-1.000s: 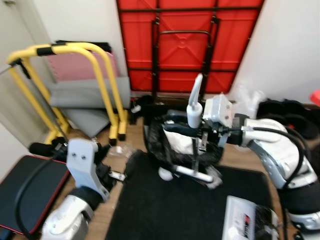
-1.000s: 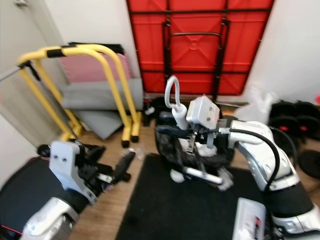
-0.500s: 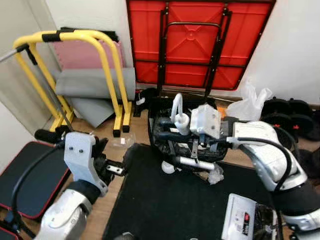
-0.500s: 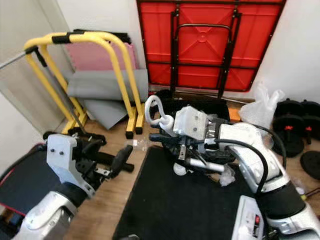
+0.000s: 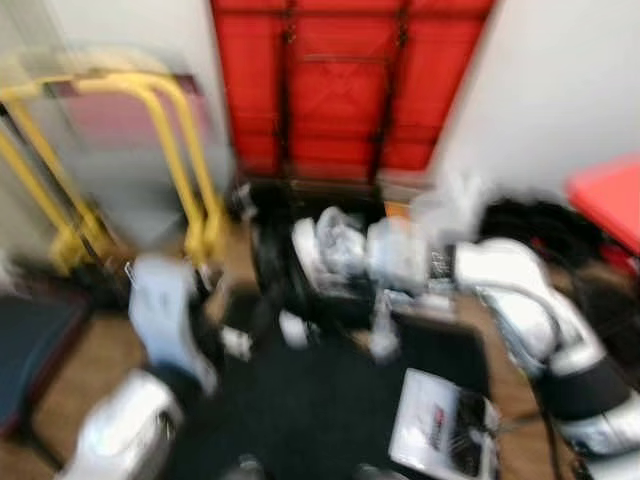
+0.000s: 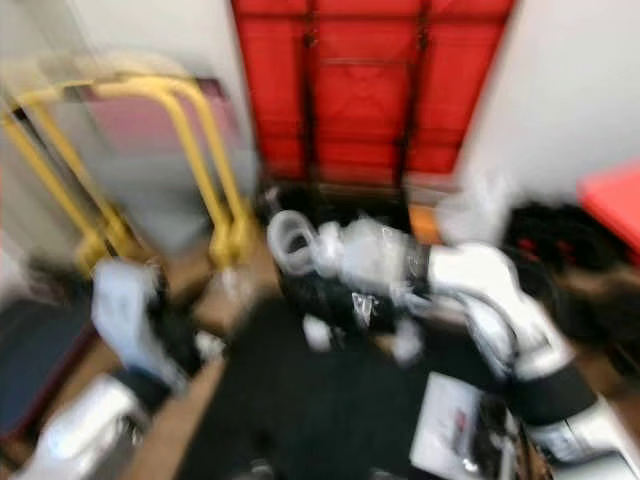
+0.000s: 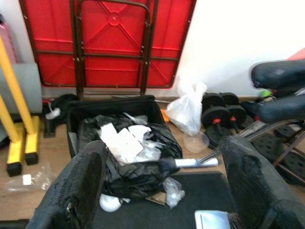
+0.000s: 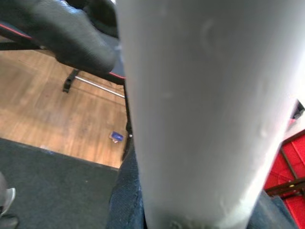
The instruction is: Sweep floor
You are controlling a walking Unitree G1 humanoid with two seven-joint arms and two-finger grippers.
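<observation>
The right gripper's fingers press closed against a white broom handle. The left gripper's fingers stand wide apart, empty, facing the bin lined with a black bag. The handle lies beside that bin, over the black mat. Judged step: positioning the broom; next, a steady sweeping stroke toward the bin.

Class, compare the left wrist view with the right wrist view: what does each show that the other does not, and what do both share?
The left wrist view shows the open left gripper, a black bin full of bagged rubbish, a white plastic bag and dumbbells. The right wrist view shows a pale handle close against the right gripper's finger. Both show wooden floor, black mat and the red folded table.
</observation>
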